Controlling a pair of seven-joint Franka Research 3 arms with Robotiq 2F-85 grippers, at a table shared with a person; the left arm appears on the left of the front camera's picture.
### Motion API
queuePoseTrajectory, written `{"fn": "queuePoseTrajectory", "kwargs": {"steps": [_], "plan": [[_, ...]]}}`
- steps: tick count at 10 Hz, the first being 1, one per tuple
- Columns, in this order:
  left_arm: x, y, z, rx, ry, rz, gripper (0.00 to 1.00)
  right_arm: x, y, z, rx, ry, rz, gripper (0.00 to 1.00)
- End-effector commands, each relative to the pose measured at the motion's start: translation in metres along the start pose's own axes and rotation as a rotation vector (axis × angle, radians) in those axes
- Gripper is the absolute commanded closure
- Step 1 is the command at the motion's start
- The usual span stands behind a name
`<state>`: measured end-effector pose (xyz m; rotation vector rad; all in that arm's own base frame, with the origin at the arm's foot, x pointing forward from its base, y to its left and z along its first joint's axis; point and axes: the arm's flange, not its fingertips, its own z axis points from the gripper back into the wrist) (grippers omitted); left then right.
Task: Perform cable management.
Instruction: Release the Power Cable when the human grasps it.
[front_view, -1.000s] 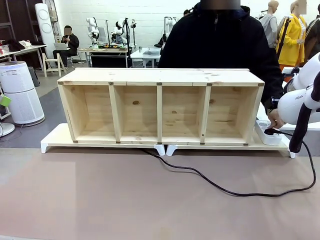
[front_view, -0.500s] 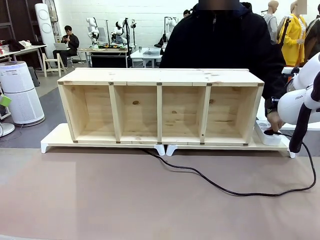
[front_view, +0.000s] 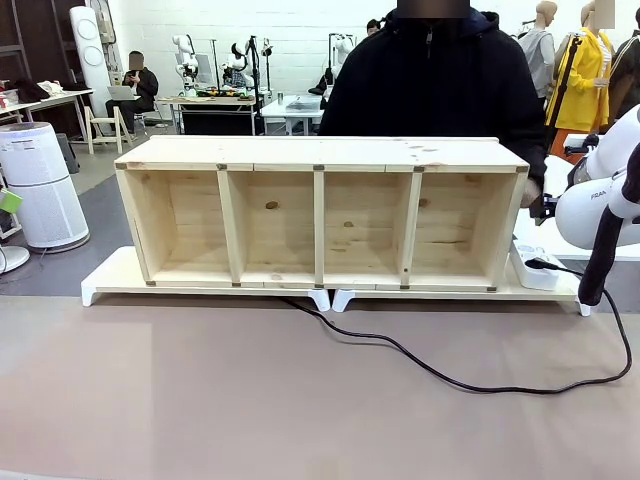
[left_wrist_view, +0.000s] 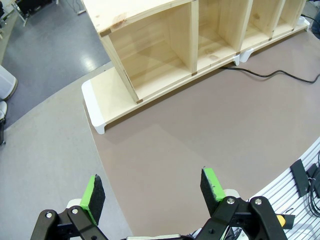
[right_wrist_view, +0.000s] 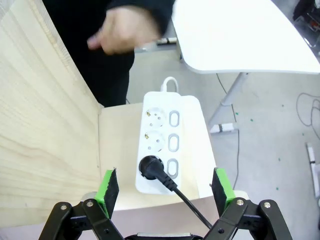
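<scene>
The black cable (front_view: 430, 368) runs from under the middle of the wooden shelf (front_view: 320, 153) across the brown table top. It loops round at the right and rises to its plug (front_view: 541, 263). In the right wrist view the plug (right_wrist_view: 150, 164) sits in the nearest socket of the white power strip (right_wrist_view: 172, 102). My right gripper (right_wrist_view: 165, 186) hangs open just above it, with one green pad on either side and nothing held. My left gripper (left_wrist_view: 153, 191) is open over bare table, far from the cable (left_wrist_view: 272, 76).
The four-compartment shelf stands on white risers (front_view: 110, 275) along the table's far side. A person stands behind it, with a blurred hand (right_wrist_view: 124, 31) raised above the power strip. My right arm (front_view: 590, 210) and its black hose (front_view: 603, 250) stand at the right edge.
The person's hand, which was on the plug at the power strip, has lifted away and drawn back behind the shelf. Neither gripper has moved.
</scene>
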<state>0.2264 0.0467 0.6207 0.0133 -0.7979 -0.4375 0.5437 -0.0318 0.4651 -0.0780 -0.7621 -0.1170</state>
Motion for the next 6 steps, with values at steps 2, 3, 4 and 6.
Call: {"fn": "queuePoseTrajectory", "kwargs": {"steps": [2, 3, 4, 6], "plan": [[0.0012, 0.0014, -0.0015, 0.013, -0.002, 0.014, 0.00, -0.0007, 0.0010, -0.0005, 0.000, 0.009, 0.004, 0.04], [0.0012, 0.0014, -0.0015, 0.013, -0.002, 0.014, 0.00, -0.0007, 0.0010, -0.0005, 0.000, 0.009, 0.004, 0.04], [0.0012, 0.0014, -0.0015, 0.013, -0.002, 0.014, 0.00, -0.0007, 0.0010, -0.0005, 0.000, 0.009, 0.004, 0.04], [0.0012, 0.0014, -0.0015, 0.013, -0.002, 0.014, 0.00, -0.0007, 0.0010, -0.0005, 0.000, 0.009, 0.004, 0.04]]}}
